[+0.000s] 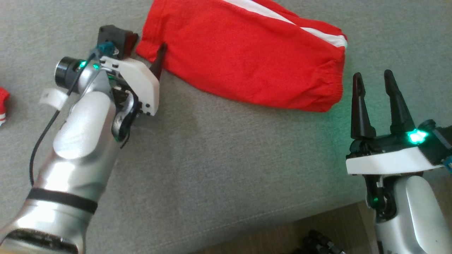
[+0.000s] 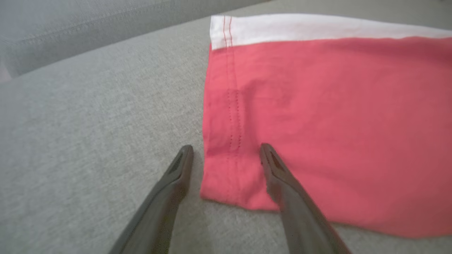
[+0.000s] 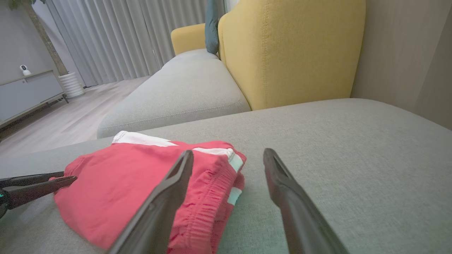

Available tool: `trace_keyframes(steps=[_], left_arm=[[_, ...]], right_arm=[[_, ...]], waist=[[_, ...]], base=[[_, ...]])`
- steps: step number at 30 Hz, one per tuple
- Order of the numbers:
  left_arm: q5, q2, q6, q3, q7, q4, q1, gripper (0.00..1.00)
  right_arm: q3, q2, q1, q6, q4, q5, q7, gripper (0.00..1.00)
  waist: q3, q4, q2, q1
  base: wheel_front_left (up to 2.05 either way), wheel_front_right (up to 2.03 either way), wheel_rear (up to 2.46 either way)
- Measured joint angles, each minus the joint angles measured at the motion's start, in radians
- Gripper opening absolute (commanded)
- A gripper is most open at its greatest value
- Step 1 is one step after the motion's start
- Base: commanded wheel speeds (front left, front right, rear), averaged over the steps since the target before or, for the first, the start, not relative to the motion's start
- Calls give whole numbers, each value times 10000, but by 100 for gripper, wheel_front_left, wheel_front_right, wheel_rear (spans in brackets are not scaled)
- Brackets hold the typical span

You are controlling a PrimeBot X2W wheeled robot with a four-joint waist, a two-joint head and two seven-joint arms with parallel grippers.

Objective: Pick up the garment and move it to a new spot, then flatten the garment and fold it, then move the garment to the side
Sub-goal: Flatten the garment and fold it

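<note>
Overall: a folded red garment [image 1: 247, 53] lies flat on a grey sofa seat [image 1: 212, 158], in the far half of the head view, and both claws are empty.
Garment edges: a white band [image 2: 300, 28] runs along the far side. A stitched hem [image 2: 231, 116] forms the left end. The gathered elastic end [image 1: 332, 84] faces right.
Left claw [image 2: 226, 148]: the fingers are spread apart and straddle the hem at the near left corner, one over red cloth and the other over bare seat. Whether they touch the cloth, I cannot tell.
Right claw [image 1: 372, 74]: the fingers are apart and hold nothing, near the gathered end and clear of it.
Open room: bare grey seat stretches from the garment's near edge to the seat's front edge [image 1: 268, 220], and also to the garment's right.
Limits: a wooden floor [image 1: 328, 222] lies beyond the front edge. A yellow backrest [image 3: 289, 53] rises at the seat's far side in the right wrist view. A small red and white item [image 1: 3, 102] sits at the head view's left border, well apart from the garment.
</note>
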Motion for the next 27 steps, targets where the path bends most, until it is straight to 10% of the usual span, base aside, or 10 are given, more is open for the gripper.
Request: trace_keyframes(steps=[5,6,8,18,27], left_arm=[[-81,-98,-238,-130,961,880,-840,100],[-81,-132,-257,-169,1147,986,-1004,86],[71,-192,-332,-489,1499,1181,-1278,0],[307,-263,328,-640,940,959,-1070,0],[-679,360,1473,102,391,-2199,2590,0]], right_arm=[[-8,0,7,0,180,174,-31,100],[4,0,7,0,222,188,-31,100],[42,0,6,0,263,199,-48,100],[13,0,8,0,343,324,-73,100],[-257,2,468,0,176,121,228,100]], waist=[[63,-186,0,0],[59,-183,0,0],[66,-187,0,-1],[-16,-147,0,0],[-596,532,0,-1]], base=[[0,0,0],[0,0,0],[0,0,0],[0,0,0],[0,0,0]])
